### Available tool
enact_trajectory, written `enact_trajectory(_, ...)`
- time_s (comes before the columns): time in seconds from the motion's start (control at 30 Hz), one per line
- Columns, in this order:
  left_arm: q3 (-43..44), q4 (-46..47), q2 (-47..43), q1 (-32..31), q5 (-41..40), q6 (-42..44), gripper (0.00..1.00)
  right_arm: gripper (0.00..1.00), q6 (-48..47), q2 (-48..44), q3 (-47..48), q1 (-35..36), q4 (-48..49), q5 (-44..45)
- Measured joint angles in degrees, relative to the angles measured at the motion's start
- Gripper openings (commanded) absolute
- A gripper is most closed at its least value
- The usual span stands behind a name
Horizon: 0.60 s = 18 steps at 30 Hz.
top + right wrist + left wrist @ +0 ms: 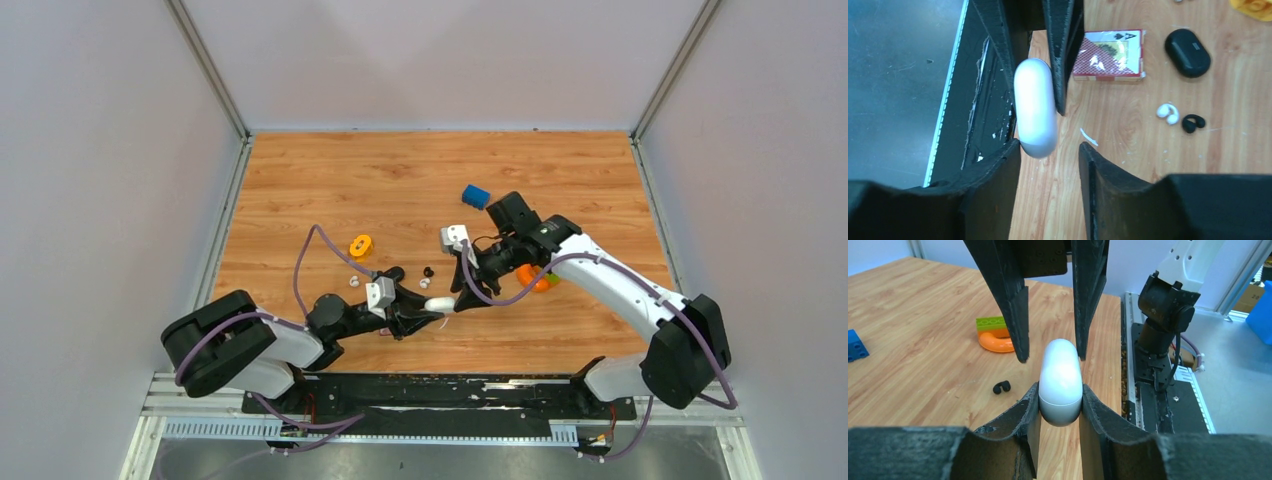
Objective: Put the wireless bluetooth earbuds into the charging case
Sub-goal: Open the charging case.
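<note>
The left gripper (1060, 396) was clenched on the white charging case (1060, 375), holding it by the near edge of the table (923, 315). The right gripper (1049, 146) stood released, its jaws straddling the case's other end, one finger touching it. Beyond lay a black earbud (1193, 122) beside a white bud (1167, 112), a black oval case (1188, 52) with an unreadable mark, and a card box (1108, 55) printed with a spade and "A".
</note>
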Motion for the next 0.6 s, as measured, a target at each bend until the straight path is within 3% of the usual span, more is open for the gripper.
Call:
enact_trajectory(0.2, 0.3, -0.2, 1.6, 0.2, 0.7, -0.1, 0.01, 0.35, -0.3, 3.0, 0.5, 3.3, -0.8, 1.5)
enact_trajectory(0.3, 0.4, -0.2, 1.6, 0.2, 0.8, -0.2, 0.03, 0.25, -0.2, 3.2, 0.8, 3.8, -1.1, 1.7)
enact_trajectory(0.33, 0.4, -0.2, 1.6, 0.2, 0.8, -0.3, 0.05, 0.22, -0.3, 3.2, 0.8, 3.8, -1.2, 1.6)
enact_trajectory(0.43, 0.5, -0.2, 1.8, 0.2, 0.7, -0.9, 0.30, 0.16, -0.6, 3.2, 1.1, 3.8, -1.6, 1.7)
enact_trajectory(0.6, 1.0, 0.0, 2.6, 0.2, 0.3, -2.1, 0.40, 0.15, -0.6, 3.2, 1.6, 3.8, -2.4, 2.5)
